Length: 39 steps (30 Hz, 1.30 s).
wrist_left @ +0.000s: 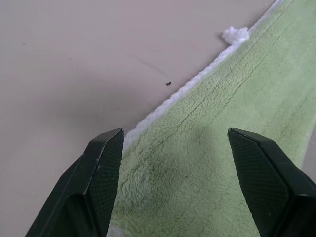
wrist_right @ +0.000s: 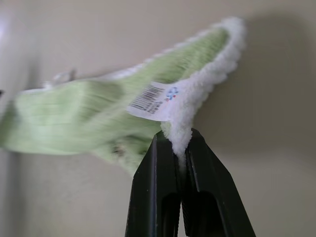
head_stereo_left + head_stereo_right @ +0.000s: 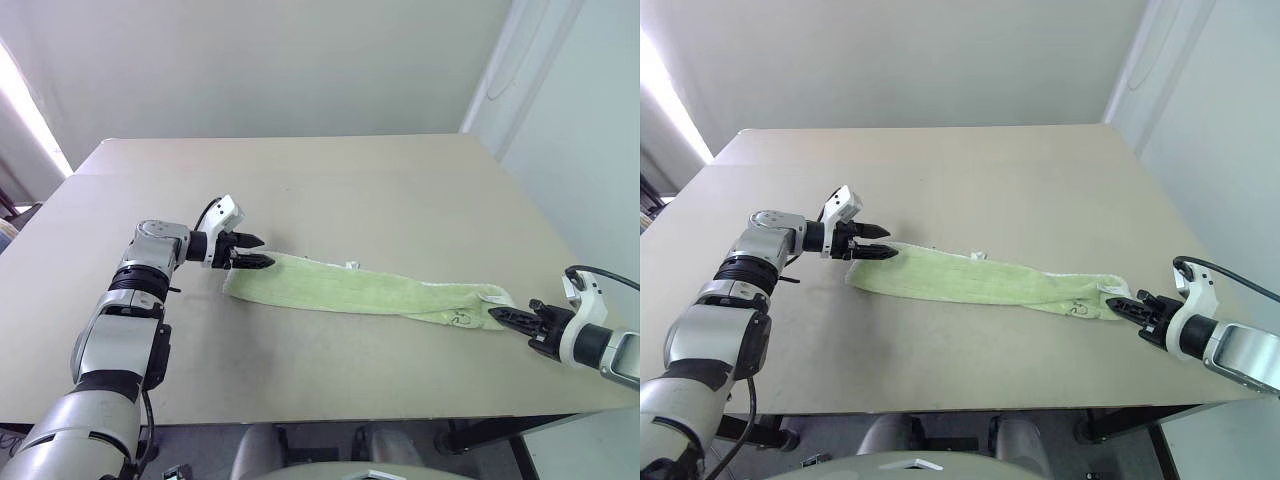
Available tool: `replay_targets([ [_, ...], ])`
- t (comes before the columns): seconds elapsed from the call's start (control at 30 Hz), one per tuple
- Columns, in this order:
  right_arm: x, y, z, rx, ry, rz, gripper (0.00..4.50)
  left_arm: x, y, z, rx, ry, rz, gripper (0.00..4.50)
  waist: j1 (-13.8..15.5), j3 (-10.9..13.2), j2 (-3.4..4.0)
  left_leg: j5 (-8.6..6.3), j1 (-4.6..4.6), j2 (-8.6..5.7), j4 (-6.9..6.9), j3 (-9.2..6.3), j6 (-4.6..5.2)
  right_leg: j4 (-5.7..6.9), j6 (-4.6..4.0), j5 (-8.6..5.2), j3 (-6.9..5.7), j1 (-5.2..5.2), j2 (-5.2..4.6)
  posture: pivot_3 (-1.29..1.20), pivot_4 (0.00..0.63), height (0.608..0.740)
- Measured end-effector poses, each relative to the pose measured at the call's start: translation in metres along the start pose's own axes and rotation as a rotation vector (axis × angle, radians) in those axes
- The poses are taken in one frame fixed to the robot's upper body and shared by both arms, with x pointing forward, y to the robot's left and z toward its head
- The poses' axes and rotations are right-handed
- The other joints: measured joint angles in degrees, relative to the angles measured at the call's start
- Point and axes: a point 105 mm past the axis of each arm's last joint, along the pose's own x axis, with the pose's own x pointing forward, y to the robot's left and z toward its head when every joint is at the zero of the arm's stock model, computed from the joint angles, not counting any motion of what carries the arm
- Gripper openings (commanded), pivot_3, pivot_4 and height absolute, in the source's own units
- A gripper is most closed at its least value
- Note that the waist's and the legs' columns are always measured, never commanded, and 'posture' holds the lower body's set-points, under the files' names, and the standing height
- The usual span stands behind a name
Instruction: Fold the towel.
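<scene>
A wide beige table [image 3: 330, 190] takes up most of the scene, its top plain and matte. A small dark speck [image 1: 169, 83] sits on its surface, with a faint thin scratch [image 1: 143, 61] just beside it. Beyond the table's far edge rises a pale wall [image 3: 280, 60], and a white wall panel [image 3: 580, 130] stands along the right side. Under the near edge, dark table legs [image 3: 480, 438] and a strip of grey floor [image 3: 200, 450] show.

Head stereo overhead, wrists close-up
</scene>
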Motion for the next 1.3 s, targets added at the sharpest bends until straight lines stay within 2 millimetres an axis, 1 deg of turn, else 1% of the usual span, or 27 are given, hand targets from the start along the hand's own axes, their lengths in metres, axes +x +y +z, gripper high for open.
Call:
replay_targets([
  [0.03, 0.000, 0.002, 0.002, -0.008, -0.004, 0.000, 0.03, 0.000, 0.000, 0.000, -0.001, 0.000, 0.001, 3.53, 0.0, 0.0, -0.01, 0.00, 0.00, 0.00, 0.00, 0.00, 0.00, 0.00, 0.00, 0.00, 0.00, 0.00, 0.00, 0.00, 0.000, 0.683],
  [0.13, 0.002, 0.017, 0.008, -0.032, -0.027, 0.057, 0.03, -0.001, 0.001, -0.001, -0.004, 0.002, 0.009, 3.53, 0.0, 0.0, -0.01, 0.00, 0.00, 0.00, -0.02, -0.02, 0.00, 0.00, 0.00, 0.00, 0.00, -0.02, 0.02, 0.00, 0.000, 0.683],
  [0.23, 0.001, 0.027, 0.013, -0.043, -0.049, 0.104, 0.03, -0.001, 0.002, -0.001, -0.003, 0.001, 0.016, 3.53, 0.0, 0.0, -0.03, 0.00, -0.02, 0.00, -0.02, -0.03, 0.00, -0.01, 0.01, -0.01, 0.00, -0.02, 0.02, 0.00, 0.000, 0.683],
  [0.3, -0.001, 0.035, 0.013, -0.071, -0.051, 0.134, 0.03, -0.001, 0.002, 0.000, -0.001, 0.001, 0.020, 3.53, 0.1, 0.0, -0.03, 0.00, -0.03, 0.00, -0.02, -0.03, 0.00, -0.02, 0.05, -0.03, 0.00, -0.01, 0.02, 0.00, 0.000, 0.683],
  [0.33, -0.002, 0.032, 0.011, -0.097, -0.034, 0.105, 0.03, -0.001, 0.003, 0.000, 0.000, 0.000, 0.021, 3.53, 0.2, 0.0, -0.04, 0.00, -0.03, 0.00, -0.02, -0.03, 0.00, -0.03, 0.07, -0.05, 0.00, -0.01, 0.01, 0.00, 0.000, 0.683],
  [0.37, -0.001, 0.024, 0.006, -0.106, -0.010, 0.064, 0.03, -0.001, 0.003, 0.001, 0.001, 0.000, 0.022, 3.53, 0.2, 0.0, -0.11, 0.00, -0.03, 0.00, -0.02, -0.03, 0.00, -0.04, 0.08, -0.06, -0.01, 0.01, 0.01, 0.00, 0.000, 0.683],
  [0.4, 0.001, 0.009, -0.003, -0.123, 0.043, -0.017, 0.03, -0.001, 0.003, 0.001, 0.001, 0.000, 0.023, 3.53, 0.2, 0.0, -0.12, 0.00, -0.04, 0.00, -0.02, -0.02, 0.00, -0.08, 0.10, -0.07, -0.01, 0.02, -0.01, 0.00, 0.000, 0.683],
  [0.47, 0.003, -0.022, -0.031, -0.143, 0.172, -0.169, 0.03, -0.001, 0.003, 0.000, 0.002, 0.000, 0.026, 3.53, 0.3, 0.0, -0.13, 0.00, -0.08, -0.01, -0.02, 0.00, 0.00, -0.14, 0.11, -0.08, -0.01, 0.02, -0.04, 0.00, 0.000, 0.683],
  [0.5, 0.003, -0.026, -0.033, -0.137, 0.176, -0.176, 0.03, -0.002, 0.004, -0.001, -0.004, 0.005, 0.031, 3.53, 0.2, 0.0, -0.09, 0.00, -0.09, -0.03, -0.02, 0.05, 0.00, -0.14, 0.13, -0.09, 0.01, 0.00, -0.07, 0.00, 0.000, 0.683],
  [0.53, 0.004, -0.023, -0.031, -0.133, 0.164, -0.157, 0.03, -0.002, 0.004, 0.000, 0.001, 0.002, 0.032, 3.53, 0.0, 0.0, -0.11, 0.00, -0.06, -0.04, -0.02, 0.05, 0.00, -0.14, 0.14, -0.08, 0.03, 0.01, -0.06, 0.00, 0.000, 0.683],
  [0.57, 0.006, -0.019, -0.029, -0.123, 0.145, -0.130, 0.03, -0.001, 0.004, 0.002, 0.006, -0.001, 0.031, 3.53, -0.2, 0.0, -0.18, 0.00, -0.05, -0.04, -0.02, 0.04, 0.00, -0.14, 0.16, -0.08, 0.04, 0.01, -0.05, 0.00, 0.000, 0.683],
  [0.63, 0.008, 0.008, -0.006, -0.091, 0.022, 0.020, 0.03, -0.001, 0.004, 0.002, 0.006, -0.001, 0.029, 3.53, -0.5, 0.1, -0.12, 0.00, -0.03, -0.04, -0.02, 0.02, 0.00, -0.14, 0.20, -0.02, 0.04, -0.03, -0.02, 0.00, 0.000, 0.683],
  [0.7, -0.001, 0.036, 0.023, -0.105, -0.108, 0.145, 0.03, 0.000, 0.004, 0.004, 0.010, -0.004, 0.028, 3.53, -0.3, 0.1, -0.08, 0.00, -0.01, -0.04, -0.04, -0.03, 0.00, -0.13, 0.20, -0.01, 0.03, -0.03, 0.01, 0.00, 0.000, 0.683],
  [0.73, -0.008, 0.048, 0.034, -0.123, -0.163, 0.190, 0.03, 0.000, 0.004, 0.004, 0.010, -0.004, 0.028, 3.53, -0.1, 0.1, -0.13, 0.00, -0.01, -0.03, -0.05, -0.09, 0.00, -0.13, 0.19, -0.02, 0.01, -0.02, 0.05, 0.00, 0.000, 0.683],
  [0.77, -0.012, 0.055, 0.039, -0.136, -0.190, 0.215, 0.03, 0.000, 0.004, 0.004, 0.010, -0.003, 0.028, 3.53, 0.1, 0.1, -0.19, 0.00, -0.02, -0.01, -0.06, -0.11, 0.00, -0.14, 0.19, -0.03, 0.00, -0.02, 0.08, 0.00, 0.000, 0.683],
  [0.8, -0.013, 0.058, 0.040, -0.146, -0.192, 0.221, 0.03, 0.000, 0.004, 0.003, 0.008, -0.003, 0.028, 3.53, 0.2, 0.1, -0.23, 0.00, -0.04, -0.01, -0.07, -0.11, 0.00, -0.14, 0.19, -0.03, -0.02, -0.01, 0.07, 0.00, 0.000, 0.683],
  [0.9, -0.007, 0.065, 0.031, -0.164, -0.152, 0.235, 0.03, 0.000, 0.004, 0.001, -0.003, 0.001, 0.032, 3.53, 0.2, 0.1, -0.22, 0.00, -0.13, -0.06, -0.06, -0.02, 0.00, -0.22, 0.19, -0.03, 0.00, -0.05, -0.06, 0.00, 0.000, 0.683],
  [1.0, -0.004, 0.083, 0.023, -0.217, -0.116, 0.289, 0.03, 0.000, 0.005, 0.001, -0.001, 0.000, 0.034, 3.53, 0.1, 0.1, -0.22, 0.00, -0.13, -0.07, -0.06, 0.02, 0.00, -0.30, 0.21, -0.02, 0.02, -0.03, -0.07, 0.00, 0.000, 0.683],
  [1.03, -0.003, 0.087, 0.021, -0.235, -0.102, 0.289, 0.03, 0.000, 0.005, 0.002, 0.002, -0.001, 0.035, 3.53, 0.0, 0.1, -0.22, 0.00, -0.13, -0.07, -0.06, 0.02, 0.00, -0.30, 0.21, -0.02, 0.02, -0.02, -0.06, 0.00, 0.000, 0.683],
  [1.1, 0.005, 0.091, 0.014, -0.275, -0.049, 0.268, 0.03, 0.000, 0.005, 0.002, 0.006, 0.001, 0.038, 3.53, -0.1, 0.1, -0.23, 0.00, -0.10, -0.05, -0.06, 0.01, 0.00, -0.30, 0.20, -0.02, 0.02, -0.02, -0.04, 0.00, 0.000, 0.683],
  [1.2, 0.018, 0.107, -0.003, -0.326, 0.027, 0.305, 0.03, 0.001, 0.005, 0.001, 0.007, 0.005, 0.037, 3.53, 0.0, 0.1, -0.22, 0.00, -0.09, -0.03, -0.09, -0.04, 0.00, -0.30, 0.18, -0.01, 0.01, -0.04, 0.00, 0.00, 0.000, 0.683],
  [1.3, 0.030, 0.122, -0.013, -0.339, 0.065, 0.353, 0.03, 0.002, 0.005, 0.000, 0.006, 0.010, 0.036, 3.53, 0.0, 0.1, -0.23, 0.00, -0.11, -0.04, -0.08, -0.01, 0.00, -0.31, 0.18, 0.00, 0.01, -0.03, -0.03, 0.00, 0.000, 0.683],
])
